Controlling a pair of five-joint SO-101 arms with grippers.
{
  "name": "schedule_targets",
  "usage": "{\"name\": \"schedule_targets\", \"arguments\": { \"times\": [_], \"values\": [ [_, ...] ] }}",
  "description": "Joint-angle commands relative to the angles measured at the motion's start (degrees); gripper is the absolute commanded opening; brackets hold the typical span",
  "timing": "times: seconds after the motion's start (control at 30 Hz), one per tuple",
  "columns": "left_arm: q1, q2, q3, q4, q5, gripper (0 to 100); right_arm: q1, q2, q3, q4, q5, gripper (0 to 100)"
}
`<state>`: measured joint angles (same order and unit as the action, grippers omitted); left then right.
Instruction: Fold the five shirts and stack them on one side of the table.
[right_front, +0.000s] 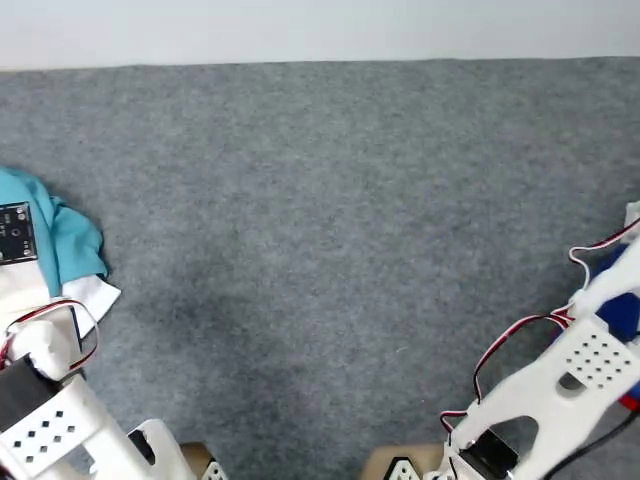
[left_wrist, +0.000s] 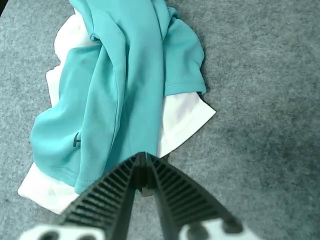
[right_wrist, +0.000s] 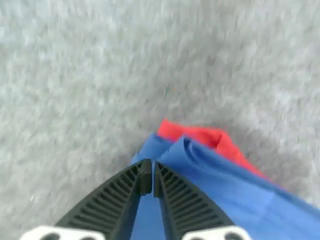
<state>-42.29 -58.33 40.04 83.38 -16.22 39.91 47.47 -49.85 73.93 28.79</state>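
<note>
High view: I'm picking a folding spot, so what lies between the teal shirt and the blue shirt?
Only bare grey mat, as the high view shows; the teal shirt and blue shirt sit at opposite edges.

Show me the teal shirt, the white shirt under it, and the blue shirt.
teal shirt (left_wrist: 125, 75): left wrist view, on its rumpled middle.
white shirt (left_wrist: 185, 120): left wrist view, on the corner sticking out beneath the teal.
blue shirt (right_wrist: 225, 190): right wrist view, on its top layer.
</note>
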Motion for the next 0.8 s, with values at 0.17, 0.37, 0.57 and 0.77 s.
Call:
{"name": "schedule_targets", "arguments": {
  "times": [0.17,0.37,0.57,0.77],
  "values": [
    [0.35,-0.7,-1.71,0.26,-0.09,0,-0.48,3.91,-3.25,-3.21,-0.44,0.9],
    [0.35,-0.7,-1.71,0.18,-0.09,0,-3.82,-6.29,-9.67,7.52,-8.44,0.9],
    [0.26,-0.79,-2.15,0.0,-0.09,1,-9.1,-16.13,-15.12,20.35,-10.2,0.9],
    [0.0,-0.44,-2.51,0.0,-3.16,2,-13.67,-23.34,-11.78,29.14,-10.2,0.9]
  ]
}}
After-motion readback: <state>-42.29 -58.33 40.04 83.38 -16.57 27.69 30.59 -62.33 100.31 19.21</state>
